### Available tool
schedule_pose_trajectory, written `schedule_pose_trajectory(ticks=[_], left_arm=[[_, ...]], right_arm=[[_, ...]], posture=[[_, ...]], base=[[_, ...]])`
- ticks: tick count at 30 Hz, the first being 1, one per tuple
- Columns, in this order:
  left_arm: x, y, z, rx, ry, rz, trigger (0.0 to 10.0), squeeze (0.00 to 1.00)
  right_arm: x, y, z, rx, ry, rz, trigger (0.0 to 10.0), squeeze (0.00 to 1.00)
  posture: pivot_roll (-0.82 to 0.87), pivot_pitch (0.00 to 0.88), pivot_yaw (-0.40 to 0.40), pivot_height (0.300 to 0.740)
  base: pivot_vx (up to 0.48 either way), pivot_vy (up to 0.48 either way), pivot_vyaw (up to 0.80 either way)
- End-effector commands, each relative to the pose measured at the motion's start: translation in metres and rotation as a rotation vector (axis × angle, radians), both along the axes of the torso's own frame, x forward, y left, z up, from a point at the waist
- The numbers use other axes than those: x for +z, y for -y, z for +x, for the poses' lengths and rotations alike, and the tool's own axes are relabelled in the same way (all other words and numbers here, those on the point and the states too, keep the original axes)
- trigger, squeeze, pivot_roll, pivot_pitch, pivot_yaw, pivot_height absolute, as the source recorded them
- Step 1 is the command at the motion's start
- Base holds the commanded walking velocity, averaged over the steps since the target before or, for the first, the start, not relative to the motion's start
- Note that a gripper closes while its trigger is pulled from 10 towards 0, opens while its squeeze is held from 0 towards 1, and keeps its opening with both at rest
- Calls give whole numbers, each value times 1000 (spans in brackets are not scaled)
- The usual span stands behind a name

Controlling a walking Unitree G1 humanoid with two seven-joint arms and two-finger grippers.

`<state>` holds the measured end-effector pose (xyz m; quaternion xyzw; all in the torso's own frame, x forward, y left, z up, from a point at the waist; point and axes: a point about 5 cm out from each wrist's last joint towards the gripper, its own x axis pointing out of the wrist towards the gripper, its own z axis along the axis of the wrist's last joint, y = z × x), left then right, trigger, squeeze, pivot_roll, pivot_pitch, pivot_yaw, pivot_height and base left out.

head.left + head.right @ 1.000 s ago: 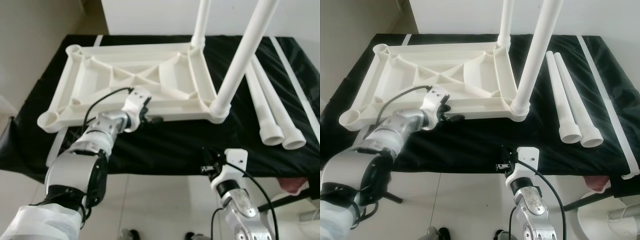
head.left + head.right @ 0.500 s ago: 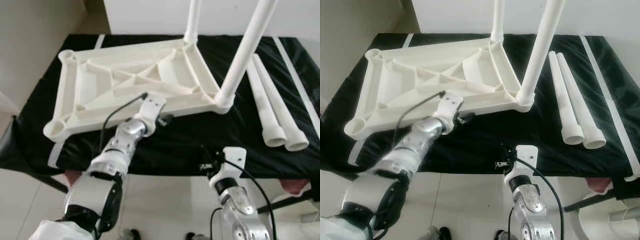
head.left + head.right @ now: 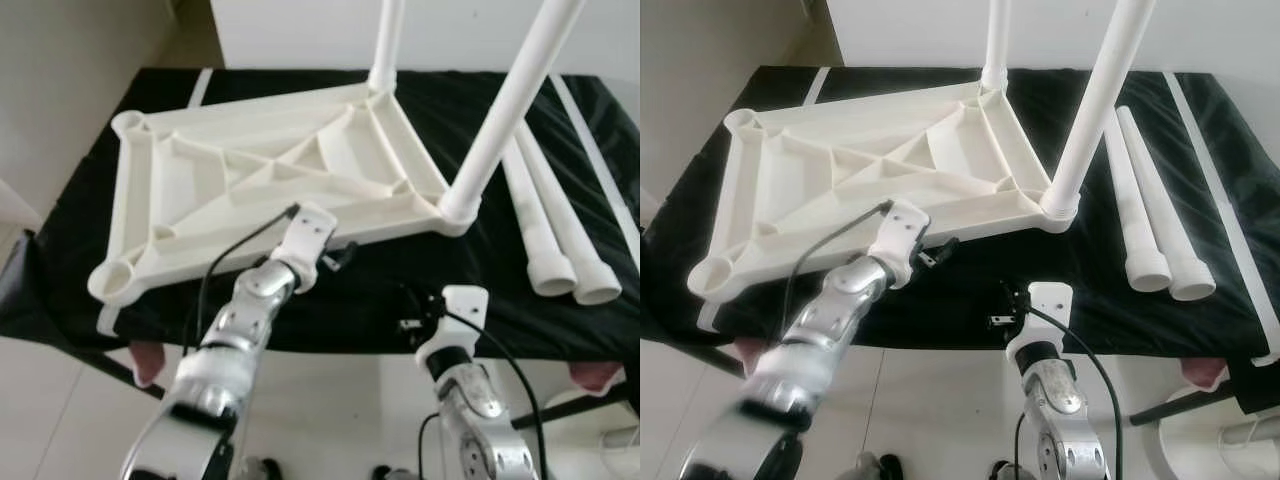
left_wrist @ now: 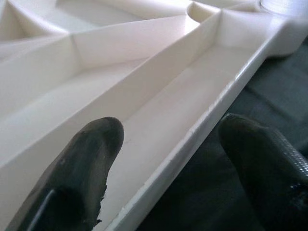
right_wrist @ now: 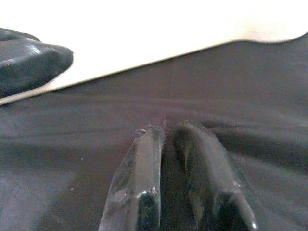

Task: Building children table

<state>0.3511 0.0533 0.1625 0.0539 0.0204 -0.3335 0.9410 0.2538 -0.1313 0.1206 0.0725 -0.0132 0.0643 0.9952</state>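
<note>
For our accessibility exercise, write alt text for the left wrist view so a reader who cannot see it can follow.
The left gripper is open, its two black fingers straddling the near rim of the upturned white plastic tabletop, one finger over the ribbed underside, the other over the black cloth. A leg socket corner shows at the rim's far end.

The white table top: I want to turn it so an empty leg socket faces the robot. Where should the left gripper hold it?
Probably the thin near side wall of the table top, approached from the robot's side. The left gripper already straddles that upright edge, one finger inside the ribbed channel, one over the black cloth.
</note>
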Motion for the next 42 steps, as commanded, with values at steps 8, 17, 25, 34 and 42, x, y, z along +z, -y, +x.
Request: schedule_pose_trajectory(ticks=[8, 17, 25, 34, 42], left_arm=[[40, -23, 15, -243, -42, -245, 10000, 0], [33, -84, 32, 39, -2, -3, 10000, 0], [30, -146, 41, 311, 11, 201, 10000, 0], [44, -193, 45, 622, 59, 268, 10000, 0], [43, -200, 46, 719, 144, 507, 10000, 0]], right_arm=[[-5, 0, 6, 5, -11, 3, 10000, 0], [-5, -3, 13, 6, 2, 15, 10000, 0], [-1, -3, 21, 1, 19, 21, 10000, 0], [1, -1, 26, -3, 30, 20, 10000, 0], [0, -2, 25, -1, 33, 25, 10000, 0]], posture=[[-35, 109, 41, 740], [-11, 95, 36, 740], [5, 89, 29, 740], [8, 87, 26, 740], [7, 90, 30, 740]], base=[[0, 0, 0], [0, 0, 0], [0, 0, 0], [0, 0, 0], [0, 0, 0]])
